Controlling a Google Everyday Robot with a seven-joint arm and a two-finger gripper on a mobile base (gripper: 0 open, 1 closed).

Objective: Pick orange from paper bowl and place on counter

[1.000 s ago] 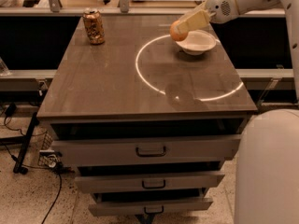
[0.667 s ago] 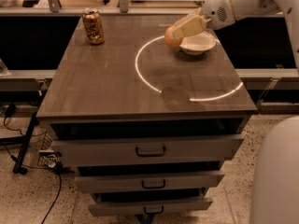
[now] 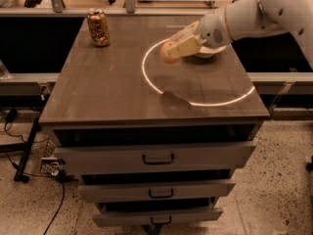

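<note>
Transfer step judged in hand: the cream two-finger gripper (image 3: 172,50), pinching the small round dull-skinned orange (image 3: 166,53), hangs over the flat grey-brown counter (image 3: 112,84) just left of the shallow white paper bowl (image 3: 211,55); lowering and release likely follow.

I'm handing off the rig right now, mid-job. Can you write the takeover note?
Tool: shut on the orange, held above the counter, just left of the paper bowl, which the arm mostly hides.
Done: the orange is out of the bowl.
Left: lower it onto the counter, open the tool, back away.
Drink can stands at the far left corner, well apart.
</note>
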